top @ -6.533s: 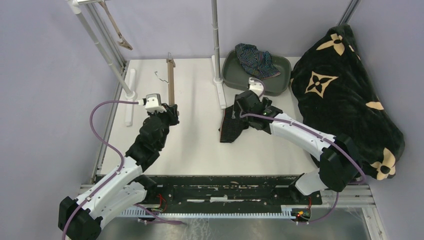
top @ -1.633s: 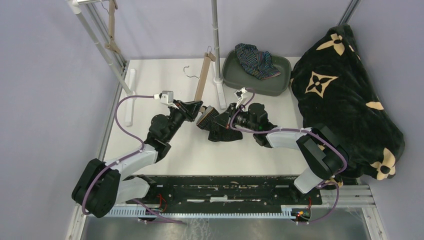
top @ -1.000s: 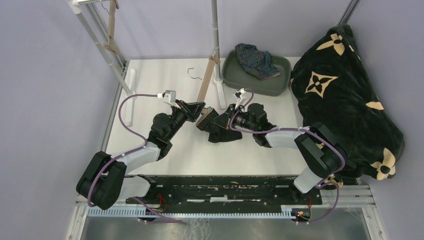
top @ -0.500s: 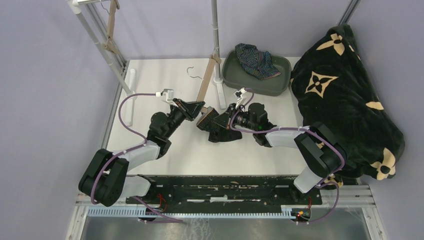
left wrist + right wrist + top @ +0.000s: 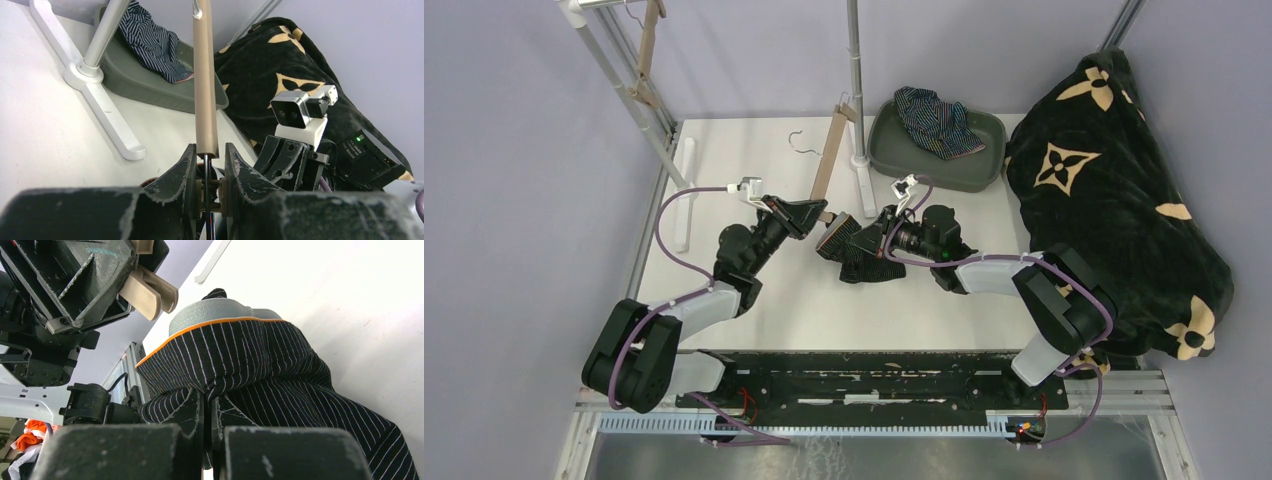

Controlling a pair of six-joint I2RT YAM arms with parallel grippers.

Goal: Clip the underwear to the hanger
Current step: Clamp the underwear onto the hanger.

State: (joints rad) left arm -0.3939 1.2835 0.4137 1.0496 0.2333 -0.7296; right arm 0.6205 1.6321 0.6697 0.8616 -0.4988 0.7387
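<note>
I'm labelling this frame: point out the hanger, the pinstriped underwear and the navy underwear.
hanger (image 5: 205,75): left wrist view, middle of its wooden bar.
pinstriped underwear (image 5: 240,355): right wrist view, fabric below the orange-edged waistband.
navy underwear (image 5: 936,120): top external view, centre of the heap.

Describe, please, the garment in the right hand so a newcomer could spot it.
Left of the big flowered blanket, in front of the green tray, the right hand pinches black underwear. Like the navy pair in the tray, it has fine pale pinstripes; it also has an orange-edged grey waistband.
</note>
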